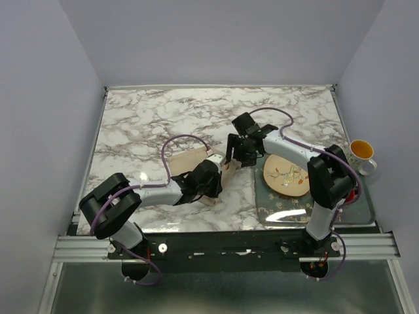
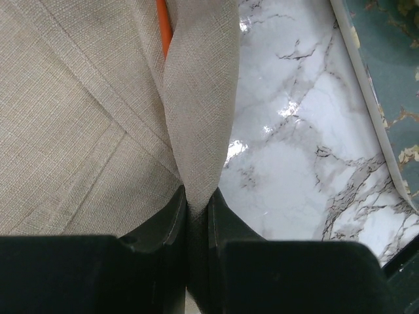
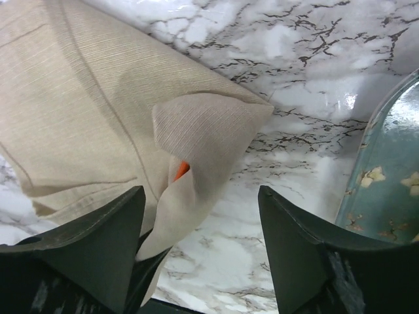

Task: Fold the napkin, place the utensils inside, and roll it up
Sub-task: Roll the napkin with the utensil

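Top external: napkin (image 1: 185,159), tan cloth, folded, lies toward 6 o'clock of the table (image 1: 150,124) centre. The left claw (image 1: 221,171) is at its 3 o'clock edge, the right claw (image 1: 236,154) just beyond at 1 o'clock. A plate (image 1: 286,174) sits on a tray (image 1: 281,210) at 4 o'clock, with a mug (image 1: 362,154) off the table's 3 o'clock edge. Left wrist: claw pinched fully closed on a raised ridge of napkin. An orange utensil (image 2: 162,26) shows at 12 o'clock, tucked under that fold. Right wrist: claw spread wide, gripping nothing. A loose napkin flap lies between the fingers near the left one, with an orange tip peeking beneath it. Handling, judged: the cloth is light, limp and coarse-woven, so it is easy to pinch but will slump once released; best held at a folded edge or corner. The utensil is slim, stiff and liable to slide out of an open end. Surface, judged: glossy marble, probably slick under cloth. Room: open table toward 12 and 9 o'clock, while the tray rim crowds 3 o'clock.
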{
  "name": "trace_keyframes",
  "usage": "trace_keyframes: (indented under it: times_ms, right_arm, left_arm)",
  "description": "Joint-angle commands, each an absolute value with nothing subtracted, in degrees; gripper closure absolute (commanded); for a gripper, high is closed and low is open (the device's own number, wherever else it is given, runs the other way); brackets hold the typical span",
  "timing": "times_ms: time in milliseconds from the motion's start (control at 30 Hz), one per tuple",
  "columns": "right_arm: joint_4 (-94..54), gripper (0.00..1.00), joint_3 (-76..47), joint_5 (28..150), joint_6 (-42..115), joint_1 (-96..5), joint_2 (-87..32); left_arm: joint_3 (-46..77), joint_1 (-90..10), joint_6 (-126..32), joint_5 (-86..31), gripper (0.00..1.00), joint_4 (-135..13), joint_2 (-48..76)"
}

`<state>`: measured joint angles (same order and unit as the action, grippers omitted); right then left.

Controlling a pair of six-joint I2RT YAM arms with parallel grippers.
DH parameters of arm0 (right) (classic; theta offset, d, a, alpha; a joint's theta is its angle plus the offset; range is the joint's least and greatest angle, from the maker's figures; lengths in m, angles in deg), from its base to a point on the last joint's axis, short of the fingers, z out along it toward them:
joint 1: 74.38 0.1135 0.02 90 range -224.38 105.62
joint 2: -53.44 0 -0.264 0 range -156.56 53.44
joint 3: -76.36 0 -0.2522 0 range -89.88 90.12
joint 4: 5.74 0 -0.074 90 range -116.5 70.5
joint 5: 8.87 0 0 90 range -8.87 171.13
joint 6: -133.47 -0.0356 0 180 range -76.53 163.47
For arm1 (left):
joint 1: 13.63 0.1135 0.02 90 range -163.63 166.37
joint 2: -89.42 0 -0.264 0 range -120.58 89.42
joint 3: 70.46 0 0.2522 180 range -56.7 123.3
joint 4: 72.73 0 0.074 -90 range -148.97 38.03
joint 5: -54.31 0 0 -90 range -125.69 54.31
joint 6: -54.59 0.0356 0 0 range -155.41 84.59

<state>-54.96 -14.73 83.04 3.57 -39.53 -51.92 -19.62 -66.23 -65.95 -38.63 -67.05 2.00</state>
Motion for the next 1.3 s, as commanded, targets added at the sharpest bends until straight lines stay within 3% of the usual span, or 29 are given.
trace_keyframes:
  times_ms: [0,67,300,533,667,800,900,1100,1267]
  right_arm:
    - [-53.7,0.22,-15.9,84.6,8.1,-39.7,-48.4]
    - [-53.1,0.23,-16.2,84.7,8.6,-39.8,-47.7]
    - [-52.6,0.46,-9.8,83.5,10.9,-39.8,-53.1]
    - [-54.4,0.36,-6.2,80.1,14.6,-39.9,-58.2]
    - [-54.1,0.36,-4.7,80.3,15.3,-40.3,-59.8]
    - [-54.2,0.58,-5.2,80.5,15.7,-40.3,-59.7]
    - [-54.2,0.59,-7.1,80.1,15.1,-40.2,-59.5]
    - [-55.2,0.78,-8.5,77.0,14.2,-40.2,-60.5]
    - [-58.5,0.78,-7.2,73.5,15.5,-40.2,-61.5]
  left_arm:
    - [-21.7,-64.0,-68.4,-33.9,1.00,-69.4,1.9]
    - [-22.4,-63.1,-69.0,-31.9,1.00,-70.6,2.1]
    - [-22.7,-62.3,-69.5,-30.5,1.00,-71.5,1.7]
    - [-22.9,-62.3,-69.8,-30.7,1.00,-71.5,2.2]
    - [-22.8,-62.3,-69.9,-30.9,1.00,-71.4,1.9]
    - [-22.4,-62.3,-70.1,-31.0,1.00,-71.1,1.4]
    - [-21.9,-62.2,-70.6,-30.4,1.00,-70.9,0.9]
    - [-23.6,-61.4,-72.1,-28.3,1.00,-73.5,0.4]
    - [-25.1,-60.4,-73.2,-27.0,1.00,-75.8,0.0]
